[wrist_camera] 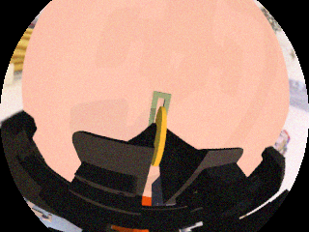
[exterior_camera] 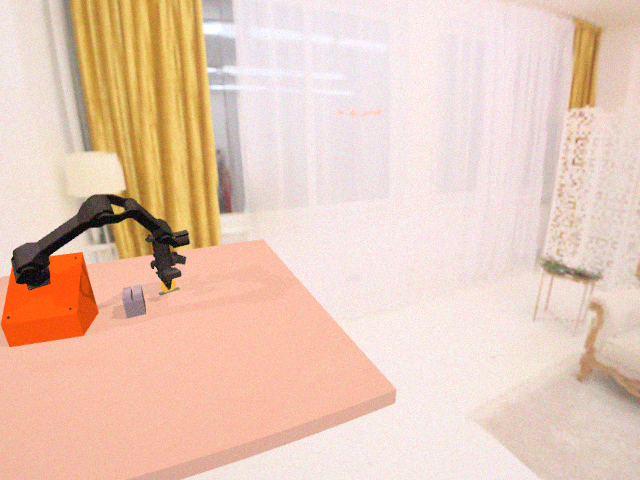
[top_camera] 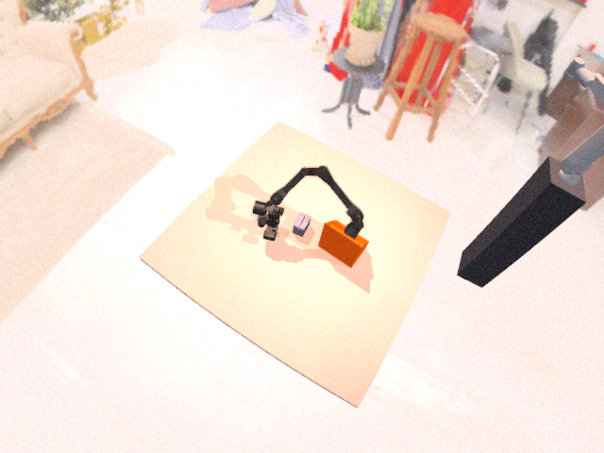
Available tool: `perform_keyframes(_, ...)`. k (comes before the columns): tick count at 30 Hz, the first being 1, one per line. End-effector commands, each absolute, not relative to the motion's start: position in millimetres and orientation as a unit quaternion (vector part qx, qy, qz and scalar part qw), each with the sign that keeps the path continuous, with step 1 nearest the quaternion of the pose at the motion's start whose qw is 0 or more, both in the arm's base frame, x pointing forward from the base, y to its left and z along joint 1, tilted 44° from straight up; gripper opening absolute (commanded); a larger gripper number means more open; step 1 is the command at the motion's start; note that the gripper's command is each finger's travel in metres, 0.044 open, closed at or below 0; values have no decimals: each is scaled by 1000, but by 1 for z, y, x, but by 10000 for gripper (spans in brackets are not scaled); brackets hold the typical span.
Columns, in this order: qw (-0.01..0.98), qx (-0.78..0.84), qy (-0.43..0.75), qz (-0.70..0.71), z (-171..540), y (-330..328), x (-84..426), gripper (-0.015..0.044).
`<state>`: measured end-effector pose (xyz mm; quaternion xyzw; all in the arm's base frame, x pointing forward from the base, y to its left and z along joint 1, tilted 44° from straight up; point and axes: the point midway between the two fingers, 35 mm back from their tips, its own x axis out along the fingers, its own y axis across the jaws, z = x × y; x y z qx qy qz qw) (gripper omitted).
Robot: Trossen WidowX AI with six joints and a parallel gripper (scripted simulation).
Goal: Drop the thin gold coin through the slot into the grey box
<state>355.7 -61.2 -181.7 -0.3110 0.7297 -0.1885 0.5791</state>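
My gripper [top_camera: 269, 236] [exterior_camera: 168, 285] [wrist_camera: 155, 127] points down over the holder and is shut on the gold coin [exterior_camera: 173, 284] [wrist_camera: 160, 140]. The coin stands on edge between the fingertips, its thin side toward the wrist camera. The green holder [exterior_camera: 176, 290] [wrist_camera: 167, 96] lies directly below on the table; the coin's lower edge is at or just over it, and I cannot tell whether it is clear of it. In the top view the gripper hides the coin and holder. The grey box [top_camera: 300, 225] [exterior_camera: 134, 305] [wrist_camera: 155, 191] stands between the holder and the arm's base, its slot facing up.
The orange block [top_camera: 341, 244] [exterior_camera: 49, 297] under the arm's base stands beyond the grey box from the gripper. All of it stands on the square table top [top_camera: 311, 331] [exterior_camera: 248, 377]. A long black block [top_camera: 522, 224] hangs at the right in the top view, off the table.
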Motion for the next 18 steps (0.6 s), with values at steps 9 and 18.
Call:
perform_keyframes(9,579,-313,729,-188,-170,-49,360,0)
perform_keyframes(18,579,-313,729,-187,-154,-34,364,0)
